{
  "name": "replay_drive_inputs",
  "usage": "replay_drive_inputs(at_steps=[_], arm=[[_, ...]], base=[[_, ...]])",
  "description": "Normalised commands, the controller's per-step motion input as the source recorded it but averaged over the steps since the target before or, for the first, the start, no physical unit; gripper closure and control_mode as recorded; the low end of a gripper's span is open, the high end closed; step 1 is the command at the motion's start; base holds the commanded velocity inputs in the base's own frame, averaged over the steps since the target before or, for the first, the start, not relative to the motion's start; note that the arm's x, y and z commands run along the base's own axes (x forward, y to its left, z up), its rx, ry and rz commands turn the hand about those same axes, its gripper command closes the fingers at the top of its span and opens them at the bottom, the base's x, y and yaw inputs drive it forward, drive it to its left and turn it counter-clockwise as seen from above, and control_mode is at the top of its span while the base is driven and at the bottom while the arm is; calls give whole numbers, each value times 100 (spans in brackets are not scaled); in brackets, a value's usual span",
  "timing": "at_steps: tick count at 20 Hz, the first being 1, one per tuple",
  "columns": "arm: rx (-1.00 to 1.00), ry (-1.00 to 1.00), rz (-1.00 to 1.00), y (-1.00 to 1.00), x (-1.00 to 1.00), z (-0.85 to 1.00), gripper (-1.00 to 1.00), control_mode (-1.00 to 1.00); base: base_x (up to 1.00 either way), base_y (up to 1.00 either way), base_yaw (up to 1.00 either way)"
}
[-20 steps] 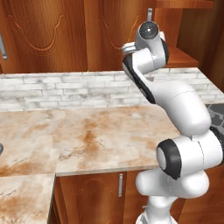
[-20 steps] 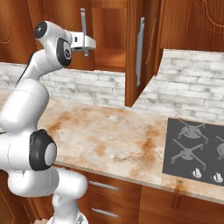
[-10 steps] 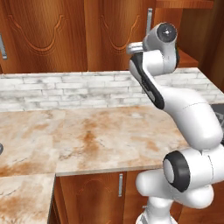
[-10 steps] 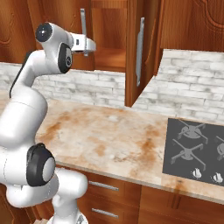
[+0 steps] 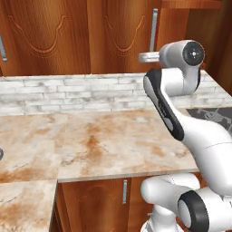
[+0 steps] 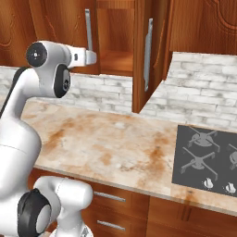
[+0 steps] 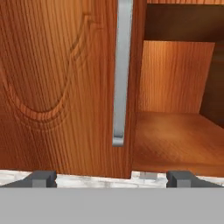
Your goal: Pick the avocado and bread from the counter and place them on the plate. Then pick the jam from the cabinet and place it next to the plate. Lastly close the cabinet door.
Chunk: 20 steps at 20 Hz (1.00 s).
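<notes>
My gripper (image 7: 111, 178) stands open and holds nothing, its fingertips (image 7: 42, 177) wide apart. It hovers above the counter (image 5: 104, 145) and points at the cabinet (image 6: 115, 62), close to a closed door panel with a curl line and a silver bar handle (image 7: 121, 74). To the right of that panel the cabinet's wooden shelf (image 7: 175, 140) lies bare. The cabinet door (image 6: 141, 60) hangs open, edge-on, to the right of the opening, its long handle (image 6: 148, 53) facing out. My gripper (image 6: 90, 57) sits just left of the opening. The avocado, bread, plate and jam are out of view.
A pale brick backsplash (image 5: 68, 93) runs behind the counter. A dark cooktop (image 6: 208, 157) is set into the counter at the right. Lower drawers with small silver handles (image 6: 110, 196) sit under the counter edge. My gripper (image 5: 144, 57) floats in front of the upper doors.
My wrist has sunk a little and the upper arm has swung, while the hand keeps facing the cabinet. The jaws stay open.
</notes>
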Motion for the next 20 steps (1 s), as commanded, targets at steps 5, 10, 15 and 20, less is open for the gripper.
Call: replay_drive_inputs(at_steps=[5, 10, 15, 20], arm=[[20, -6, 0, 0, -55, 12, -100, -100], [26, -3, 0, 0, -70, 9, -100, -100], [21, -2, 0, 1, -87, 6, -100, -100], [8, 0, 0, 0, -95, 0, -100, -100]], base=[[0, 0, 0], [0, 0, 0], [0, 0, 0], [0, 0, 0]])
